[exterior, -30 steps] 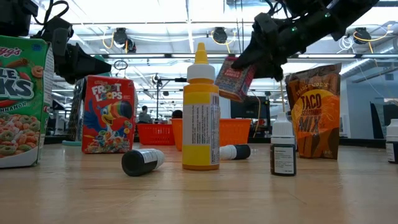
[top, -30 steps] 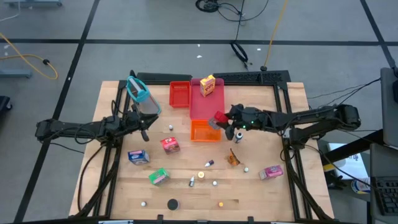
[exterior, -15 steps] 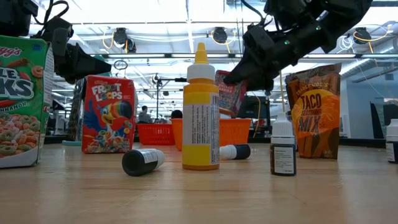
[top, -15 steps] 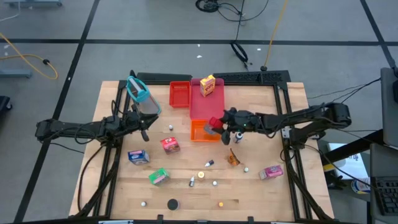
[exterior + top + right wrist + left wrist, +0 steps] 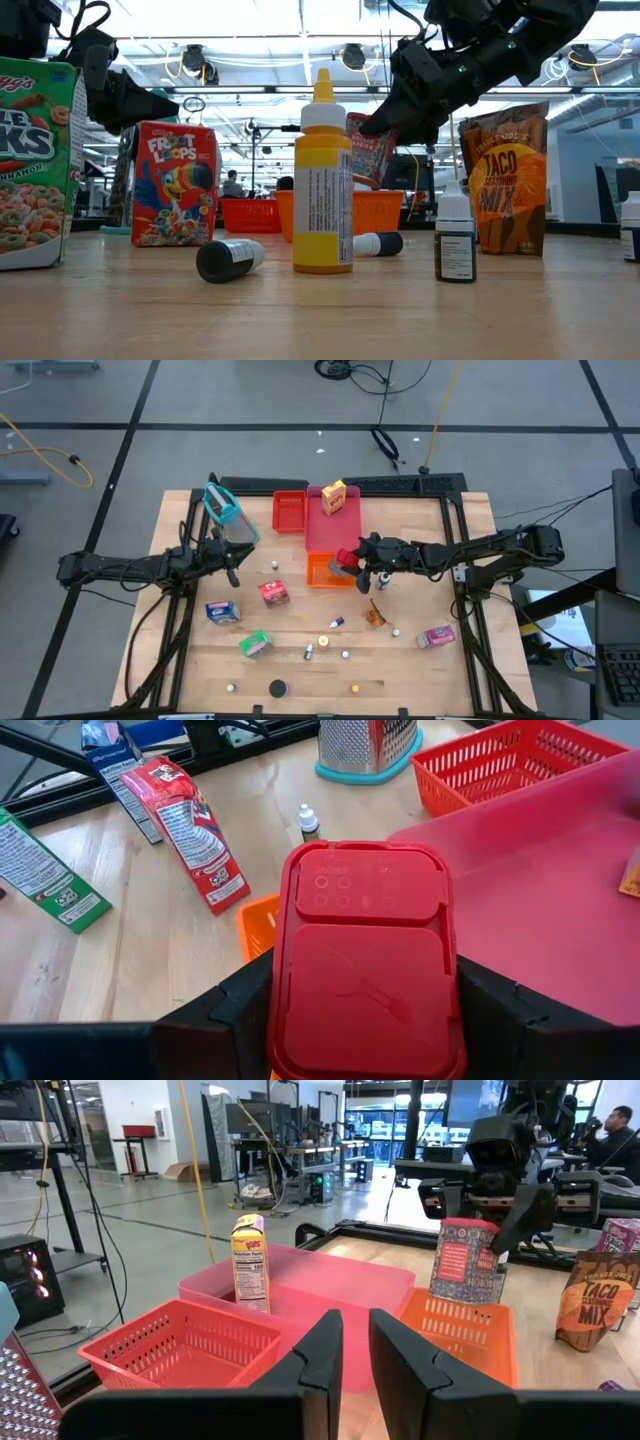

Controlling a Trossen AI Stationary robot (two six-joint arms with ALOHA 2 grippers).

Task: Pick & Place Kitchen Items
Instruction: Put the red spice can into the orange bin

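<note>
Your right claw (image 5: 352, 557) is clenched on a red box (image 5: 366, 960), holding it above the orange tray (image 5: 322, 573). Your left claw (image 5: 232, 564) waits beside the box grater (image 5: 238, 526), fingers (image 5: 400, 1363) slightly parted and gripping nothing.

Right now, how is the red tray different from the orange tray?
The red tray sits toward the far edge of the table; the orange tray sits nearer the middle. The red tray has nothing above it; the orange tray has the right gripper over it, holding a red box. The red tray touches the pink tray along its side; the orange one meets its end. Both are perforated, rectangular and look empty.
</note>
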